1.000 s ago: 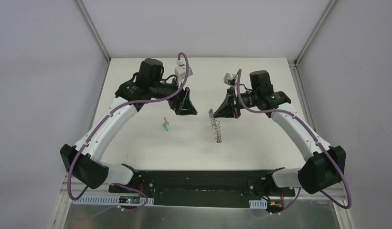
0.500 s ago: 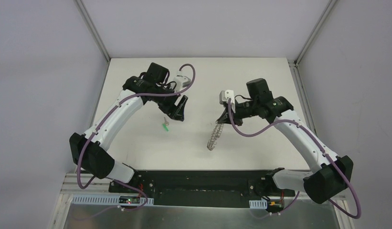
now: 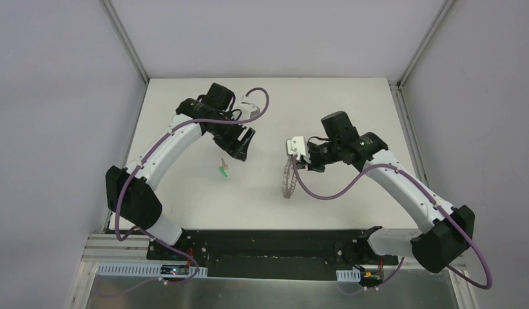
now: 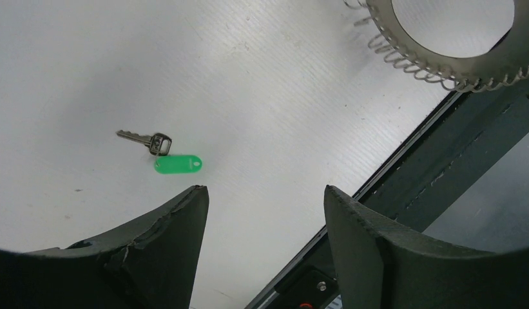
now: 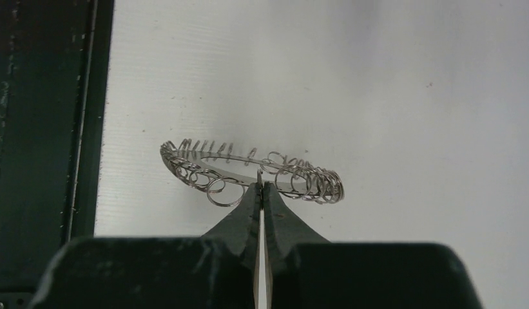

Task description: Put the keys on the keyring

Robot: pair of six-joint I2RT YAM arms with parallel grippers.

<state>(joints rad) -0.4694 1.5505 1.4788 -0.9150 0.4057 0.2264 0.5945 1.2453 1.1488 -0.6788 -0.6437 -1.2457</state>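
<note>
**Keyring pinched on the right, key lying loose on the left**

The right gripper (image 3: 294, 162) is fully closed, its two dark fingertips (image 5: 251, 196) pressed together on the rim of the flat grey metal keyring fringed with small wire loops (image 5: 187, 168). In the overhead view the keyring (image 3: 288, 181) shows edge-on just right of the table's middle, running from the fingertips toward the near edge. Whether its lower rim touches the surface cannot be told.

The small silver metal key with a bright green plastic tag (image 4: 178, 163) lies flat on the white table (image 3: 203, 199), left of centre and well apart from the keyring. Its blade points away from the tag.

The left gripper (image 3: 241, 145) stands with its jaws spread wide and nothing between them. It hangs just beyond the far side of the key (image 3: 223, 170). In its wrist view the key sits ahead of the left fingertip (image 4: 184, 206), outside the gap, and the keyring (image 4: 442, 56) fills the upper right corner.
</note>
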